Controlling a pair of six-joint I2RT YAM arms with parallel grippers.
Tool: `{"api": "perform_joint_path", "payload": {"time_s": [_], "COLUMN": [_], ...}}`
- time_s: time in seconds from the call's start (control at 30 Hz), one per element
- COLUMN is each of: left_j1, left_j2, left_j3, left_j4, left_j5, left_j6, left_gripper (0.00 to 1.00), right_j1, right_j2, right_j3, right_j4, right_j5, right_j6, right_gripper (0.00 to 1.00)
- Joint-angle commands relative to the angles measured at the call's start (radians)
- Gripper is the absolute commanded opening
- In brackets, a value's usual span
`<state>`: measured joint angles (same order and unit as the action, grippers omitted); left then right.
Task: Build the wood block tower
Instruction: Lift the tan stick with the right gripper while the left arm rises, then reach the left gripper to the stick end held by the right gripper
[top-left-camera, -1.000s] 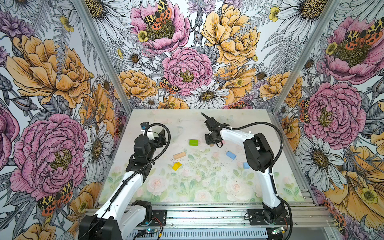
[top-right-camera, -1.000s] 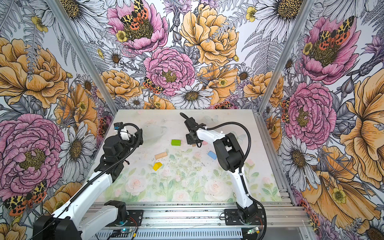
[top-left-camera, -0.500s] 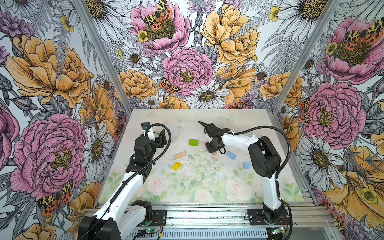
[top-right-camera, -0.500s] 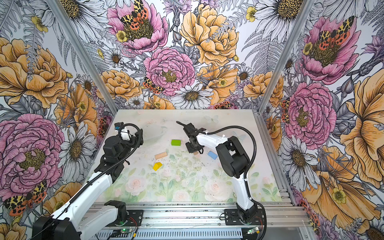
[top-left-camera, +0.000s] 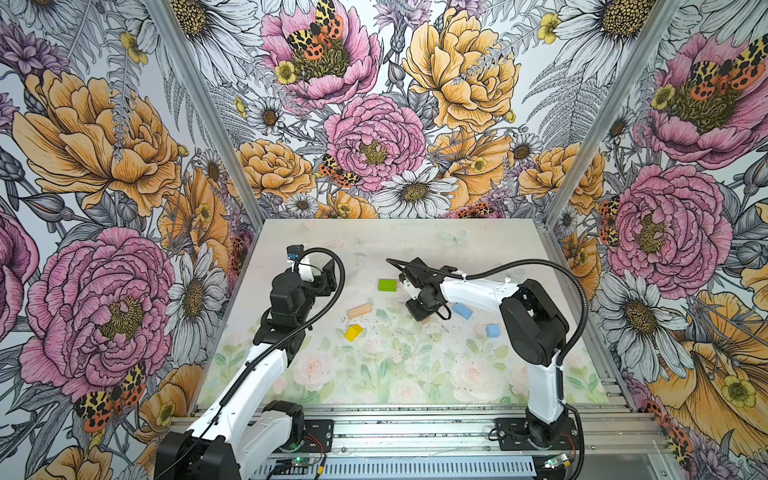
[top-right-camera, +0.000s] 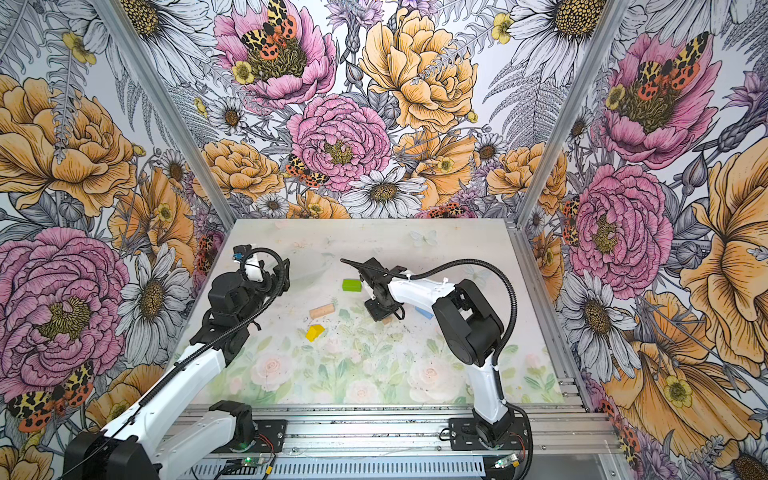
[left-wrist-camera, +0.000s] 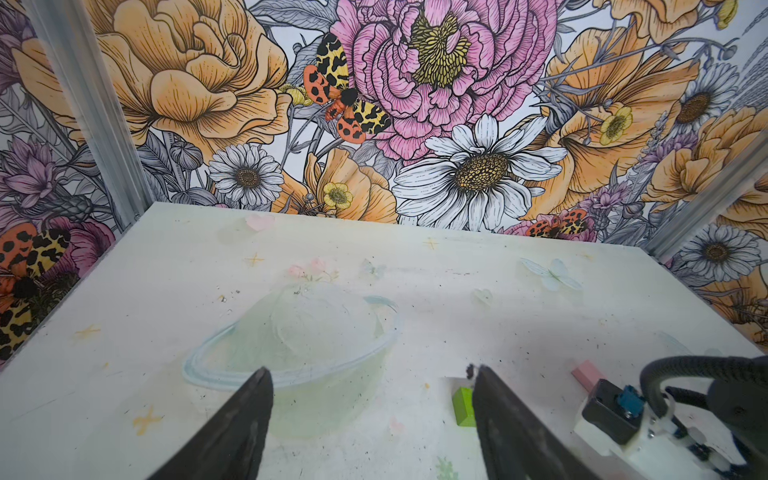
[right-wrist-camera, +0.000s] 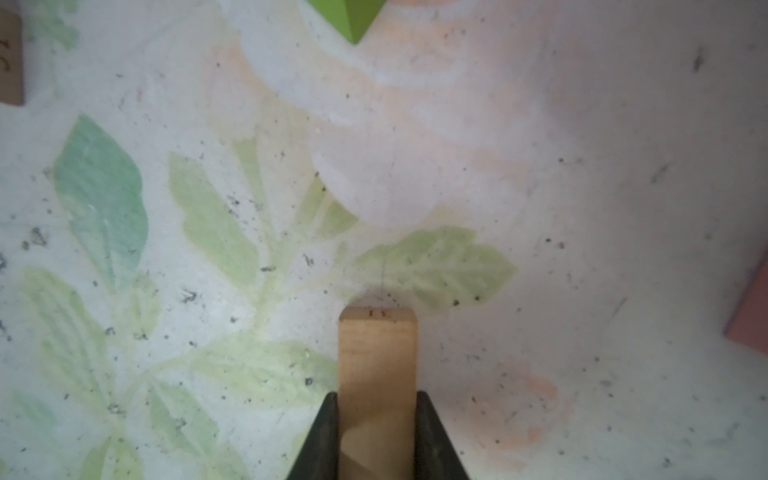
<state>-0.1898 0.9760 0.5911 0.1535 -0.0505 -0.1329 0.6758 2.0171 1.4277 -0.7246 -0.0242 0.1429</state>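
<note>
Left of the green brick (top-left-camera: 387, 285) the left gripper (left-wrist-camera: 370, 370) hangs wide open and empty, while just right of that brick the right gripper (right-wrist-camera: 376, 395) has dropped low over the table (top-left-camera: 478, 249), jaws clamped on a tan plank (right-wrist-camera: 376, 353), likely about to lay it as the base.

Both top views: mounted high at front, looking down toward floral back wall (top-left-camera: 374, 124); wide, far, whole desk (top-left-camera: 374, 241) in frame, nearly identical coverage. Left wrist view: low over desk, facing back wall; shares green brick (left-wrist-camera: 463, 405) with top views. Right wrist view: straight down, very near desk, tan plank (right-wrist-camera: 376, 361) close up.
</note>
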Motion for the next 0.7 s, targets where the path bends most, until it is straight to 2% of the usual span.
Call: {"api": "perform_joint_path", "payload": {"time_s": [0.0, 0.17, 0.27, 0.33, 0.47, 0.53, 0.67], "left_j1": [-0.01, -0.013, -0.015, -0.019, -0.036, -0.061, -0.12], "left_j2": [-0.007, 0.002, 0.015, 0.031, 0.099, 0.15, 0.277], "left_j3": [0.033, 0.044, 0.056, 0.073, 0.133, 0.178, 0.289], "left_j4": [0.001, 0.003, 0.004, 0.004, -0.009, -0.044, -0.164], "left_j5": [0.03, 0.051, 0.086, 0.146, 0.338, 0.418, 0.516], "left_j6": [-0.015, -0.022, -0.03, -0.029, -0.026, -0.01, 0.035], "left_gripper": [0.77, 0.77, 0.76, 0.75, 0.76, 0.77, 0.76], "right_j1": [0.004, 0.005, 0.005, 0.004, 0.002, 0.001, -0.008], "right_j2": [-0.031, -0.066, -0.103, -0.149, -0.288, -0.361, -0.48], "right_j3": [-0.012, -0.016, -0.021, -0.034, -0.104, -0.168, -0.327], "right_j4": [0.014, 0.022, 0.024, 0.025, 0.048, 0.078, 0.163], "right_j5": [-0.008, -0.005, 0.009, 0.023, 0.041, 0.037, -0.002], "right_j6": [-0.004, 0.007, 0.026, 0.054, 0.154, 0.214, 0.38], "right_gripper": [0.35, 0.49, 0.5, 0.5, 0.45, 0.39, 0.11]}}
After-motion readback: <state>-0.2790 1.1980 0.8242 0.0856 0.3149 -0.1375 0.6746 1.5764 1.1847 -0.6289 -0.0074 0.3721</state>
